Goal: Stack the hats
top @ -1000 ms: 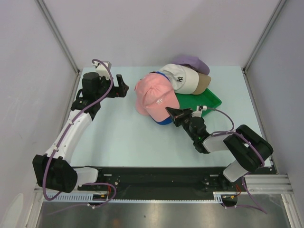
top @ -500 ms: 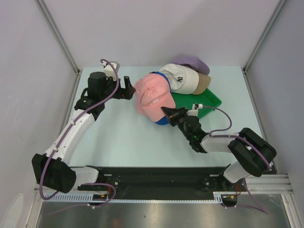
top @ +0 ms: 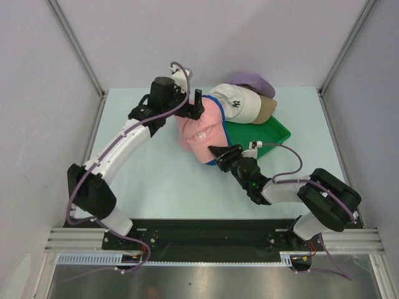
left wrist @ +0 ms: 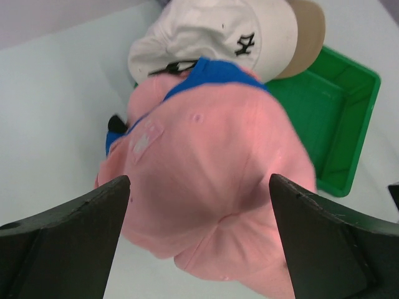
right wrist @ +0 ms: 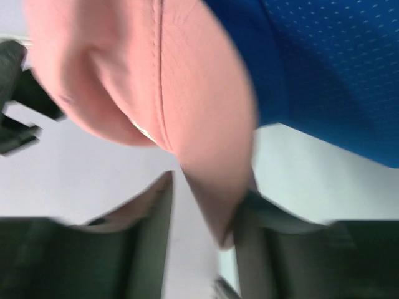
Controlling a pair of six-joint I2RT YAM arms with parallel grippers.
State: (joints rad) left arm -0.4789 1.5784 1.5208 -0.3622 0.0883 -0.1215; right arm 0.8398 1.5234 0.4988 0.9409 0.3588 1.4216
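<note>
A pink hat [top: 202, 128] lies on top of a royal blue hat [left wrist: 212, 78], whose edge shows under it. Behind them a white hat [top: 240, 103] sits on a tan hat [top: 267, 109] and a lavender hat [top: 252, 81]. My left gripper [left wrist: 198, 180] hangs open just over the pink hat's [left wrist: 206, 168] crown, one finger on each side and nothing held. My right gripper [right wrist: 209, 187] is at the near end of the pink brim [right wrist: 199, 124]. Its jaws stand apart, the brim tip loose between them, against the right finger with a gap on the left.
A flat green tray [top: 268, 132] lies right of the pink hat, partly under the white and tan hats. The enclosure's walls and metal posts close in the back and both sides. The right arm's cable [top: 287, 156] loops over the table by the tray.
My left arm has swung right from the table's left side to over the pink hat. My right gripper, shut on the brim before, has parted its jaws and nudged slightly left.
</note>
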